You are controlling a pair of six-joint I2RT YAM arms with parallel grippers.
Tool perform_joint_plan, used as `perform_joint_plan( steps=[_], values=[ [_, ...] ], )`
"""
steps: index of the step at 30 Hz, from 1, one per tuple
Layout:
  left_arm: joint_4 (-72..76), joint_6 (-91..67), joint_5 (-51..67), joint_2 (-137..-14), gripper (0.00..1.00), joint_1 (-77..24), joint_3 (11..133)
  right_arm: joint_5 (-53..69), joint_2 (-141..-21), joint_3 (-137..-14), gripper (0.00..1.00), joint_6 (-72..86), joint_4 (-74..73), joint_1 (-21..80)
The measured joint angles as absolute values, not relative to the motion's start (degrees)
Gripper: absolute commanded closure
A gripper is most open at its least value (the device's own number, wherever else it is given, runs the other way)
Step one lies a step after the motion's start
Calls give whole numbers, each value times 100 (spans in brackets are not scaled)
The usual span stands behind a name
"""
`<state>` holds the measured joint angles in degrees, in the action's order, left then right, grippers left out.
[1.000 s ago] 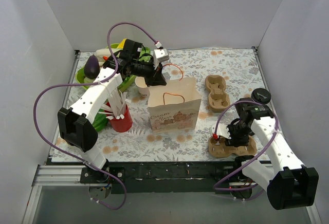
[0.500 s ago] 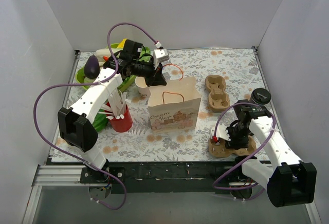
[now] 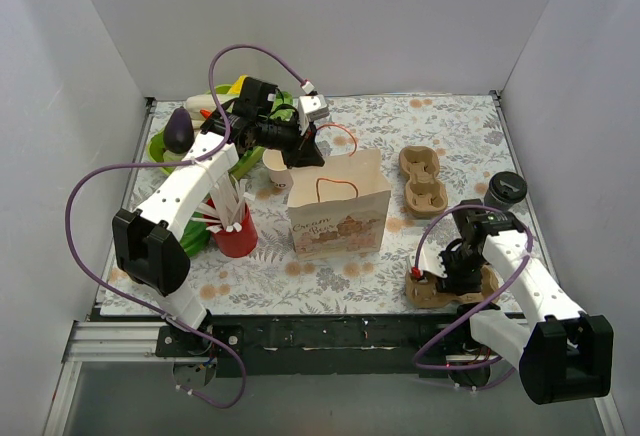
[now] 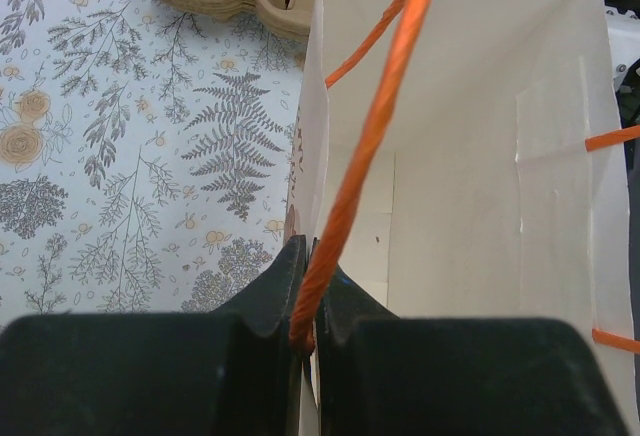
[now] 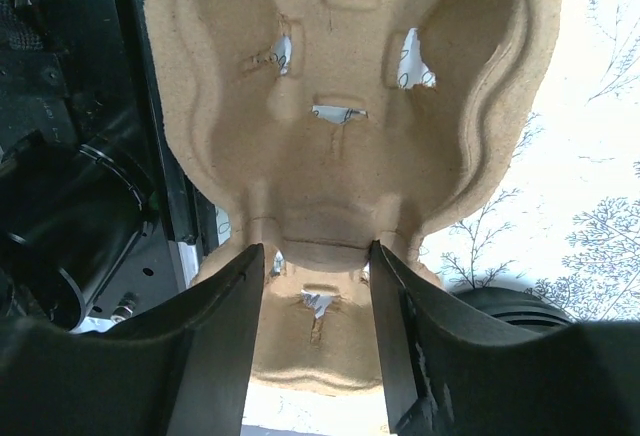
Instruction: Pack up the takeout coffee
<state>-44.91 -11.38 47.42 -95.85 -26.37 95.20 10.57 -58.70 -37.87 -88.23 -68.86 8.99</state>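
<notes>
Left gripper [image 4: 305, 331] is pinching the bag's paper rim, right gripper [image 5: 315, 256] is closing on the near carrier [image 5: 340, 156] at its waist, and the coffee [image 3: 503, 188] is standing close behind it, so a careless swing is risking a knock-over.

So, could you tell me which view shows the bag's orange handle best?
The left wrist view: the orange handle is close up, passing in front of the shut left gripper. The top view shows it small; the right wrist view, not at all.
</notes>
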Motion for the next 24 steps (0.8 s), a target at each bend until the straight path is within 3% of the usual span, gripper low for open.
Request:
perform_joint_plan(
  steps=[15, 16, 17, 19, 20, 22, 24],
  values=[
    [-4453, -1144, 4742, -9579, 100, -2637, 9498, 930, -5638, -3693, 70, -8543, -6709, 899],
    [-4453, -1144, 4742, -9579, 95, -2637, 9498, 928, -5601, -3693, 72, -8543, -6707, 899],
    [-4451, -1144, 4742, -9577, 68, -2637, 9494, 930, -5568, -3693, 72, -8543, -6711, 899],
    [-4427, -1131, 4742, -9572, 48, -2637, 9465, 943, -5461, -3697, 75, -8545, -6744, 899],
    [-4434, -1168, 4737, -9570, 33, -2639, 9441, 969, -5398, -3715, 76, -8547, -6781, 902],
    [-4451, -1260, 4729, -9570, 21, -2639, 9417, 1031, -5310, -3785, 80, -8558, -6875, 899],
    [-4399, -1433, 4729, -9561, 2, -2639, 9419, 1127, -5229, -3935, 83, -8569, -7000, 899]
  ],
)
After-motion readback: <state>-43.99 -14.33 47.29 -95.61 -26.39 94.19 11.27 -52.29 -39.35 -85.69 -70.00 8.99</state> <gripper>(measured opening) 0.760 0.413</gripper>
